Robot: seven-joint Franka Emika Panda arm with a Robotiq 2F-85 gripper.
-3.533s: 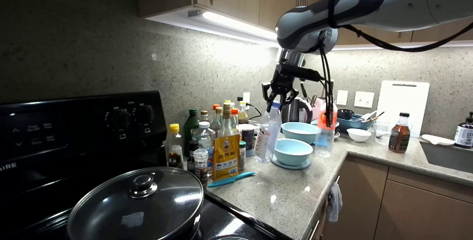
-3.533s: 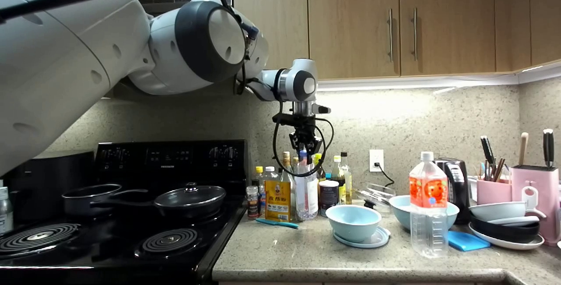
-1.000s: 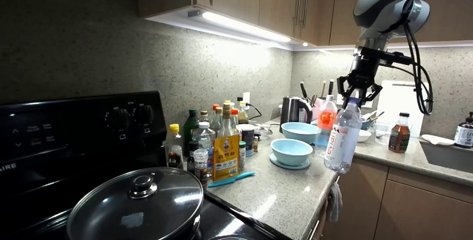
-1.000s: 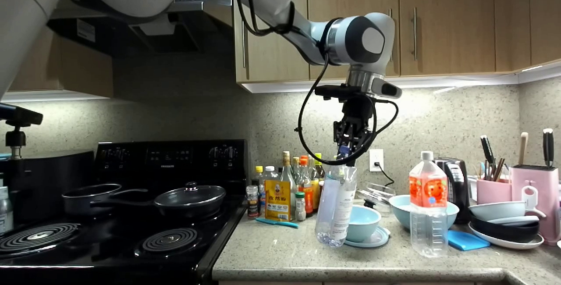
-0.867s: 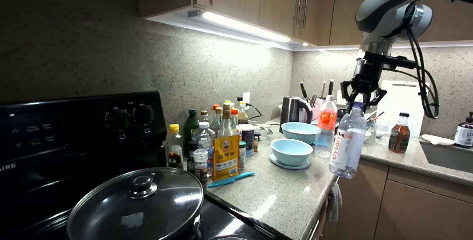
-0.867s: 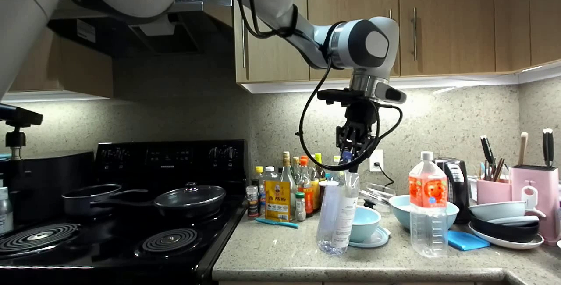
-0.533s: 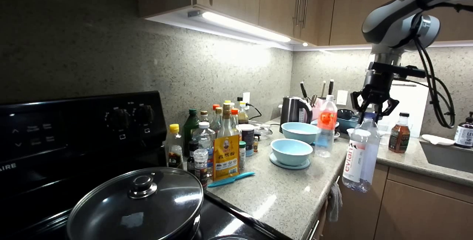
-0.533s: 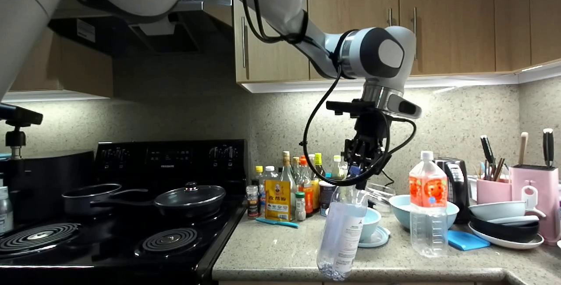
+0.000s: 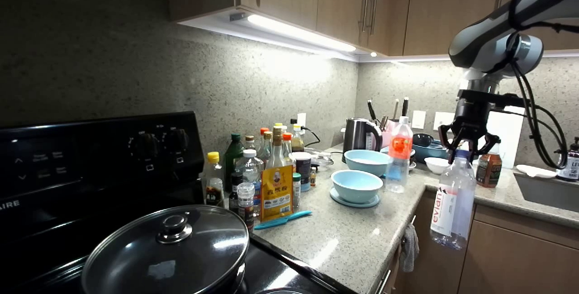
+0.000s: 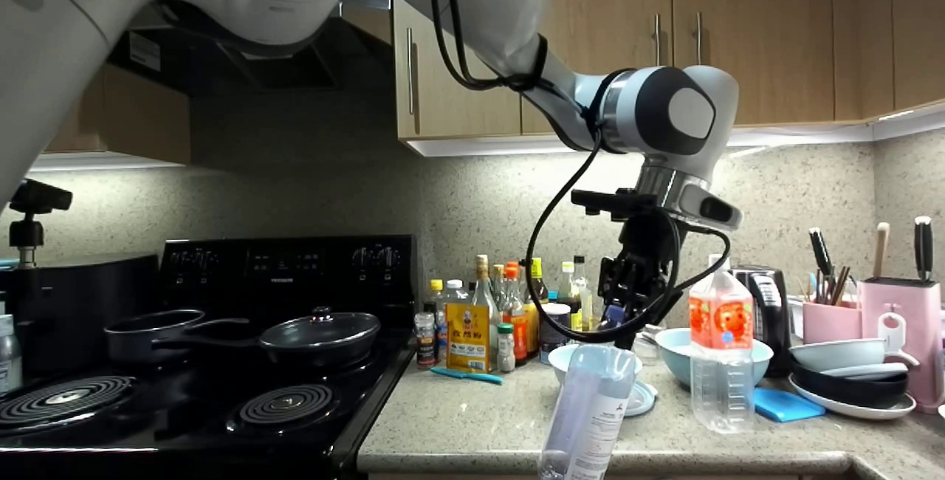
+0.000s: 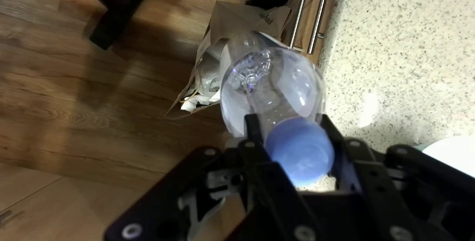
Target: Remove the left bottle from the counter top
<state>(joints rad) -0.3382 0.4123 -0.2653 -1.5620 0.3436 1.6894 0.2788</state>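
The left bottle, clear plastic with a white label and blue cap, hangs in my gripper in both exterior views [image 9: 452,215] [image 10: 590,413]. My gripper [image 9: 462,156] is shut on its cap and neck; in the wrist view the fingers [image 11: 291,122] stand on both sides of the blue cap. The bottle [image 11: 272,81] is slightly tilted, off the surface and past the front edge of the grey speckled counter top [image 9: 334,235]. In an exterior view its bottom is cut off by the frame, and the black cable loop crosses the gripper [image 10: 624,321].
A brown paper bag [image 11: 241,20] with crumpled contents stands on the floor beneath the bottle. A black stand leg [image 11: 111,15] is near it. The orange-labelled bottle [image 9: 400,149], teal bowl [image 9: 356,185] and condiment bottles [image 9: 277,185] stand on the counter, beside the stove [image 10: 295,384].
My gripper has carried the bottle from beside the condiment bottles, past the bowls, outward beyond the counter's front edge. Over the last second it has moved further out and lower, staying shut.
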